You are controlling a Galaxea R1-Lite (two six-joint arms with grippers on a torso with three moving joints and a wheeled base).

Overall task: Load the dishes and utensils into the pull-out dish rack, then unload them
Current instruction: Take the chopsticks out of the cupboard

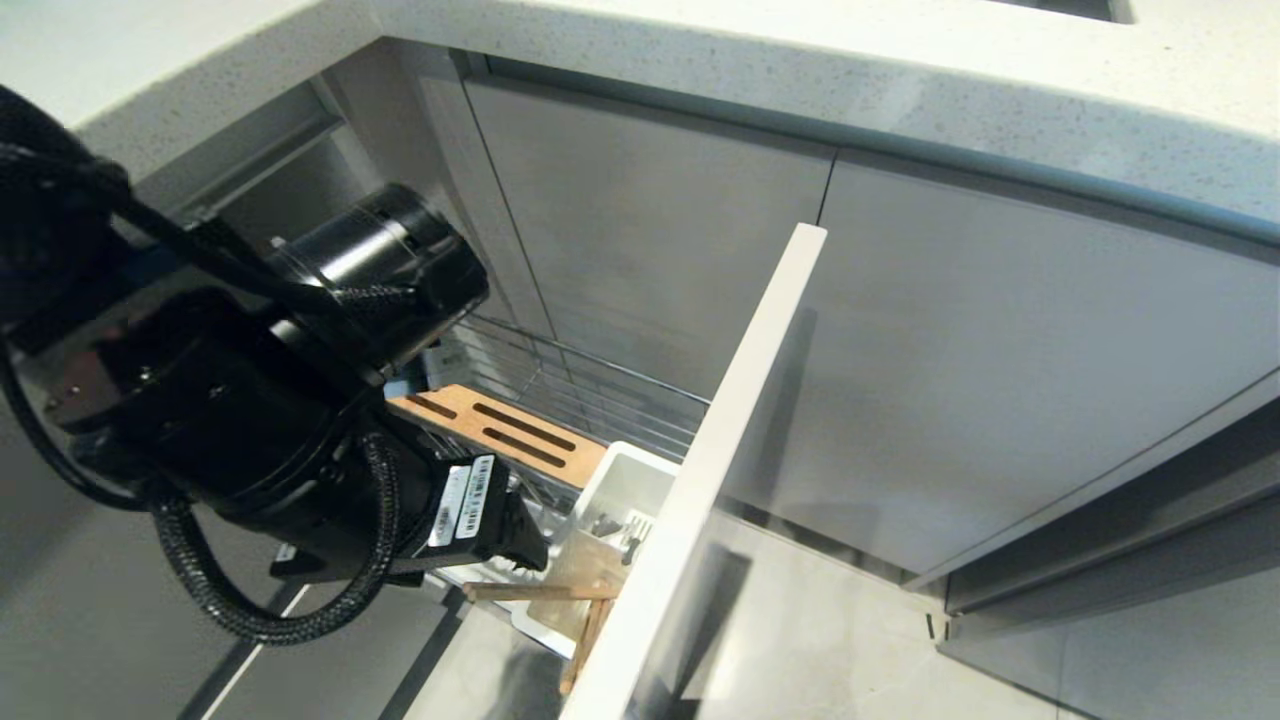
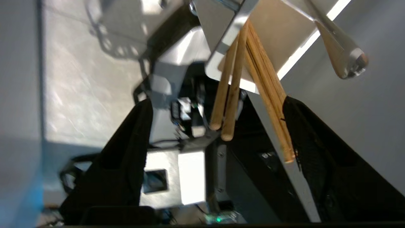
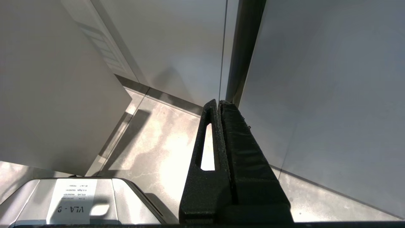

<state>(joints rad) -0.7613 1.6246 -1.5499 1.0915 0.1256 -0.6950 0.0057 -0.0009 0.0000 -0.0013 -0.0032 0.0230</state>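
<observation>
We see the left gripper (image 2: pixel 218 101) low beside the pull-out dish rack (image 1: pixel 600 385), jaws released and spread wide, gripping nothing. The chopsticks (image 2: pixel 227 104) run lengthwise down the gap between the two fingers, butt ends toward the wrist, so their long axis lies along the gripper's reach and not across it. In the head view they poke out of the white cutlery caddy (image 1: pixel 625 480) toward 7 o'clock, and the caddy sits at 4 o'clock from the slotted wooden strip (image 1: pixel 500 425), tight against the pale front panel (image 1: pixel 740 400).

We judge that any re-grasp turns on that alignment: closing now would pinch the sticks side-on along their length, and the left arm is the only one near them. The right gripper (image 3: pixel 218 104) is parked well apart, jaws clenched on nothing, facing the cabinet doors (image 3: pixel 316 95) and floor (image 3: pixel 158 152).

Counting: two stick ends show clearly mid-gap; a second wooden streak hugs one finger, and it is more sticks, not a reflection. One spoon (image 2: pixel 345 60), its handle hanging free of the jaws. One caddy, one strip. Bowl and plate: none in view
</observation>
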